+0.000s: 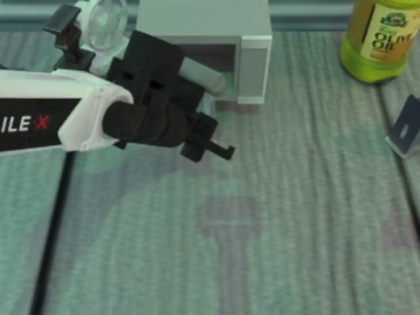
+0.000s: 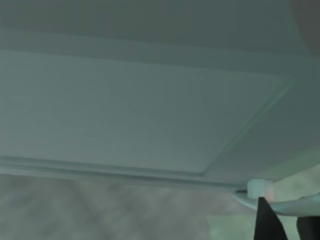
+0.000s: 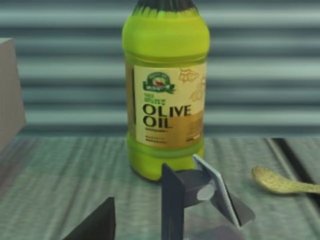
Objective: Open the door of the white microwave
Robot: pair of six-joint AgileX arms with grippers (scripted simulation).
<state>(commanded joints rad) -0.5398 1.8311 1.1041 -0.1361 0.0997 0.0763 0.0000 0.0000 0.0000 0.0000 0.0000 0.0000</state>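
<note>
The white microwave (image 1: 203, 23) stands at the back of the table, its plain control strip (image 1: 254, 65) on the right. The door (image 1: 200, 73) is swung partway out from the front, hinged at its left. My left gripper (image 1: 220, 138) is at the door's free end, just in front of the opening. In the left wrist view the door (image 2: 140, 110) fills the frame, and my left gripper (image 2: 285, 215) has two dark fingers close together at a small white handle piece (image 2: 260, 187). My right gripper (image 3: 150, 232) is parked out of the top view, with one dark finger (image 3: 102, 222) showing and nothing held.
A round white fan (image 1: 105, 23) stands left of the microwave, behind my left arm. An olive oil bottle (image 1: 380, 36) is at the back right, with a blue-grey bracket (image 1: 405, 128) in front of it. A wooden spoon (image 3: 280, 182) lies right of the bottle.
</note>
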